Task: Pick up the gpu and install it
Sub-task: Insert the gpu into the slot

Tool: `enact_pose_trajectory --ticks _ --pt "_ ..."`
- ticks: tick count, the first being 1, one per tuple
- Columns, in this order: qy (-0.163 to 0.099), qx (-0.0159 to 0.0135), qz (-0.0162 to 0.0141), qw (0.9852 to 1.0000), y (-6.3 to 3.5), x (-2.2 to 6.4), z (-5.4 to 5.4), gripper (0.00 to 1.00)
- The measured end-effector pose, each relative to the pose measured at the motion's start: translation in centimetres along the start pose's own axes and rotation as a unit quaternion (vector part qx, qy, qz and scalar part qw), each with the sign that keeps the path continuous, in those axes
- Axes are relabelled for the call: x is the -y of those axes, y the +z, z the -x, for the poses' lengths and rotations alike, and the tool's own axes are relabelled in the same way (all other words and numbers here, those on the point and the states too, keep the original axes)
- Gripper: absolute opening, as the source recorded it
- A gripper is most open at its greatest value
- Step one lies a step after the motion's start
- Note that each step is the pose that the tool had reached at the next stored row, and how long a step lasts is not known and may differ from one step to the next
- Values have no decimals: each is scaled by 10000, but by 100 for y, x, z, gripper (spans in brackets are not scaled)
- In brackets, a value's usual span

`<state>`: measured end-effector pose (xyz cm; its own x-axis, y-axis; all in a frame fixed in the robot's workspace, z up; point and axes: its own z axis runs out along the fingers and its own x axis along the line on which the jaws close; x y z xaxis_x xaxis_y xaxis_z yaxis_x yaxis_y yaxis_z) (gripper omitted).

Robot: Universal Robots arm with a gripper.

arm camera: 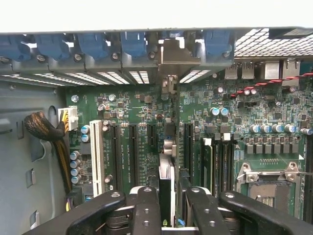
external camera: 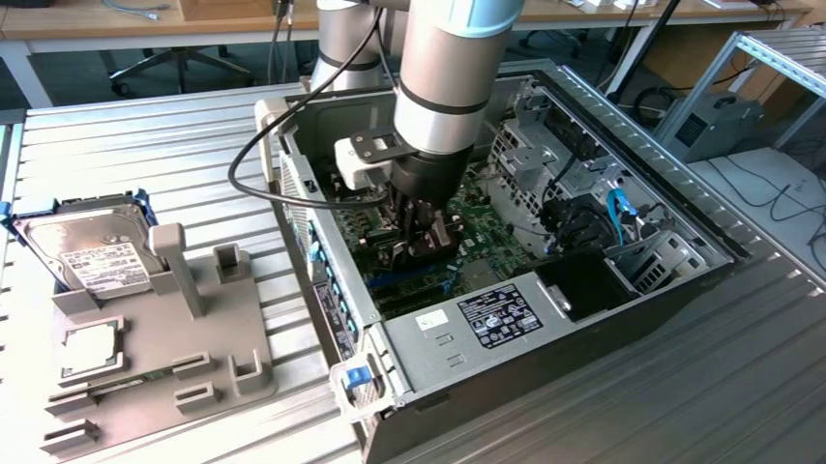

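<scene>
Fingers (arm camera: 146, 208) closed on the gpu (arm camera: 166, 191), held edge-on between the black pads in the wrist view, card upright and running away toward the rear slot openings, silvery bracket (arm camera: 177, 54) up against the blue retainer clips (arm camera: 132, 46). Lower edge over the motherboard (arm camera: 142, 112), among the dark expansion slots beside the white slot (arm camera: 97, 152); seated or merely resting, cannot tell. Empty CPU socket (arm camera: 266, 183) noted off to one side. Exterior view: gripper (external camera: 430, 242) deep inside the open computer case (external camera: 645, 290), card mostly masked by arm and gripper body. Hard drive (external camera: 80, 246) and grey fixture tray (external camera: 181, 338) on the tabletop (external camera: 155, 135), toward the exterior view's left, close together. Risk judged: card edge off the slot line, bracket snagging the rear frame, hence bent contacts if pressed. Contact edge and slot latch hidden.
</scene>
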<state>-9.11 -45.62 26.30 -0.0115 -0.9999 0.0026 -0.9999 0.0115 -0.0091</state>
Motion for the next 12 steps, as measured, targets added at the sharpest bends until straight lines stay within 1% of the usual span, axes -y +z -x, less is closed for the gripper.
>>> enact_pose_trajectory --ticks 4,12 --pt "-22 -8 0 10000 1 0 2 26" --pt "-22 -5 -1 10000 27 0 14 26"
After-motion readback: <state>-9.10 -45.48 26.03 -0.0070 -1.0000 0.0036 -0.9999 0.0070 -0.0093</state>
